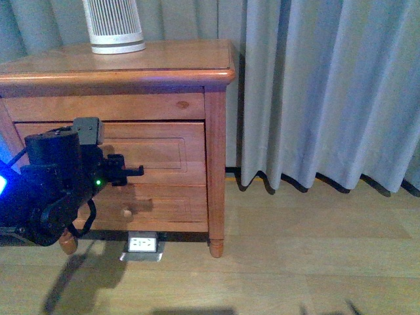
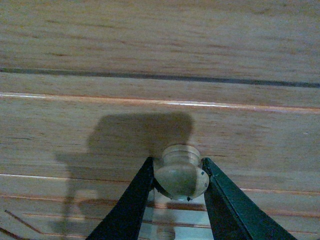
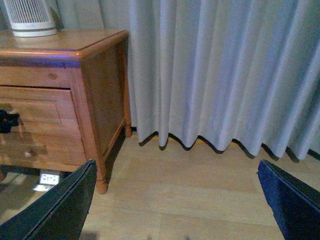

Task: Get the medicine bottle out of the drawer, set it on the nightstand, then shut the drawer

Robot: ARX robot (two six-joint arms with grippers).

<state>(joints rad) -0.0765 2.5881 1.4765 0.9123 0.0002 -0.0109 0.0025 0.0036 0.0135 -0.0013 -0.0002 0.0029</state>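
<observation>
Nearest to us, the right tool [image 3: 176, 165] hangs over the wooden floor [image 1: 315, 249]. Its two dark fingers [image 3: 60, 210] stand wide apart and nothing lies between them. It is well to the right of the nightstand [image 1: 216, 164] and clear of it.

On the left, the black left arm [image 1: 52, 190] reaches in low toward the cabinet front. The left tool [image 2: 178, 162] is closed about the knob [image 2: 181, 175] of the drawer [image 1: 164, 147], the upper of the two. In the left wrist view one finger presses each side of the knob, and both touch the wood. We record no gap at either contact.

We cannot tell whether the drawer front stands flush with the frame or slightly forward. Its inside is hidden in every view, so we cannot see the medicine bottle or place it.

Below it is the lower drawer [image 1: 170, 203], and its lower knob [image 1: 126, 212] is free of any tool. A small white-and-grey box [image 1: 143, 244] lies on the floor just under the cabinet's front edge, between its feet.

Farther back, on the nightstand's top surface [image 1: 184, 62], a tall white ribbed device [image 1: 113, 26] stands upright toward the left rear. Behind and to the right, a pale grey curtain [image 1: 328, 85] hangs in folds down to the floor.
</observation>
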